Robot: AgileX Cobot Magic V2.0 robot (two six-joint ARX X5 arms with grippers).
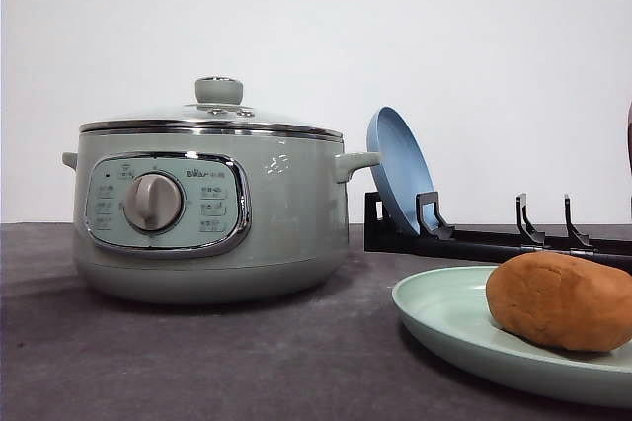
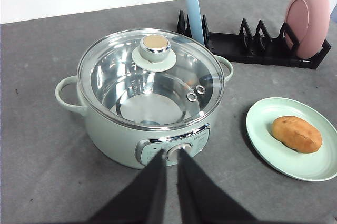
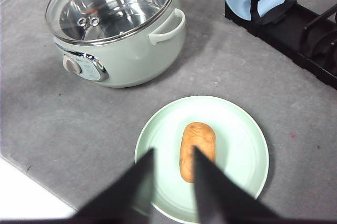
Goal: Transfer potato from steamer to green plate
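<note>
The potato (image 1: pixel 563 300), an orange-brown oval, lies on the pale green plate (image 1: pixel 444 317) at the front right of the table. In the right wrist view my right gripper (image 3: pixel 174 151) hovers open just above the plate (image 3: pixel 237 129), its fingertips beside the near end of the potato (image 3: pixel 197 134) without holding it. The sage-green steamer (image 1: pixel 286 223) stands to the left with its glass lid on; through the lid (image 2: pixel 152 77) its inside looks bare. My left gripper (image 2: pixel 171 155) hangs in front of the steamer's dial, fingers nearly together and holding nothing.
A black dish rack (image 1: pixel 474 241) stands behind the plate, with a blue plate (image 1: pixel 400 169) upright in it and a pink plate (image 2: pixel 308 19) at its far end. The grey mat's edge (image 3: pixel 31 192) runs close to the right gripper.
</note>
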